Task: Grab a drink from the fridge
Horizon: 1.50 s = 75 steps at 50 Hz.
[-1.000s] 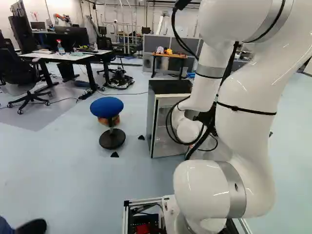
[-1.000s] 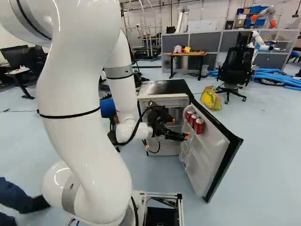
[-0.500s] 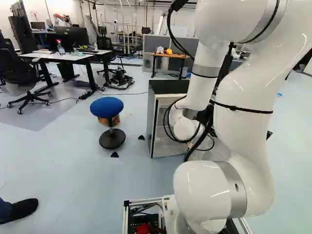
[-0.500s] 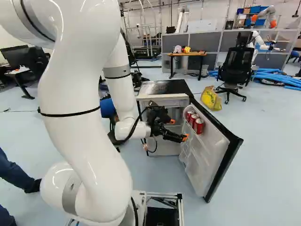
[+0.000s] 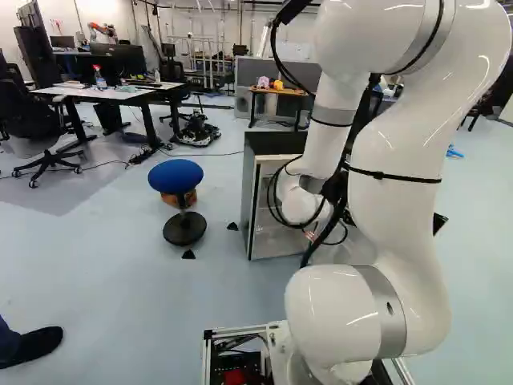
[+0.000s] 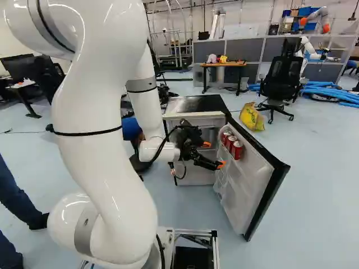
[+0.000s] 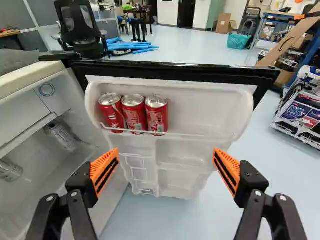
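The gripper (image 6: pixel 213 154), spread wide, faces the fridge door (image 7: pixel 175 71); three cans (image 7: pixel 133 114) edge the rimmed shelf (image 7: pixel 200 112), free room alongside.

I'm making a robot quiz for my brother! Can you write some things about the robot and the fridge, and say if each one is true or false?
1. The fridge door is open. True.
2. Five cans stand in the door's top shelf. False: there are three red cans.
3. The gripper is open. True.
4. The gripper is squeezing a can. False: it holds nothing.
5. The stool has a blue seat. True.
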Available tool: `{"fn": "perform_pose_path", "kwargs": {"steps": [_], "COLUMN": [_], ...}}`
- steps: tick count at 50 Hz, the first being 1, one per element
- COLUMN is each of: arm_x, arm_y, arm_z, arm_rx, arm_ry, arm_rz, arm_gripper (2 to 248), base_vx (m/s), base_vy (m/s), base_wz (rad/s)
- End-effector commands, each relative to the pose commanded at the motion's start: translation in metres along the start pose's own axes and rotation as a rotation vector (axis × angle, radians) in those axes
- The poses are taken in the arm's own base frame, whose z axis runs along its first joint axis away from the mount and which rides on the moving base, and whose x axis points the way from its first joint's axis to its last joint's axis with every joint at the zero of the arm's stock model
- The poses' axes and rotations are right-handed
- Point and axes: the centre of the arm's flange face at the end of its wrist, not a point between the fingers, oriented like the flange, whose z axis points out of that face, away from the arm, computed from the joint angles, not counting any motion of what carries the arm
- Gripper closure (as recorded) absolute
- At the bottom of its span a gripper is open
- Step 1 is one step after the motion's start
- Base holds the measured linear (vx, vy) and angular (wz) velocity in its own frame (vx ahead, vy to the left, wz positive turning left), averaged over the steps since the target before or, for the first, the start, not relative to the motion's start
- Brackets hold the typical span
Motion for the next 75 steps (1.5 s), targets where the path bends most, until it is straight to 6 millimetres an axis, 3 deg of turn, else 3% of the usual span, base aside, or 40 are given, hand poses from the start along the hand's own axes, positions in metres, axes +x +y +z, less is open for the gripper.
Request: {"fn": "perform_pose_path", "kwargs": {"steps": [40,75], "arm_x": [0.004,0.012], "arm_y": [-0.035,-0.049], "arm_z": [0.017,0.043], "arm_rx": [-0.026,-0.057], "arm_ry": [0.01,0.024], "arm_rz": [0.049,0.089], "arm_gripper": [3,3], "base_vx": [0.0,0.0], "base_vy": [0.0,0.0], "base_wz": [0.0,0.0]}}
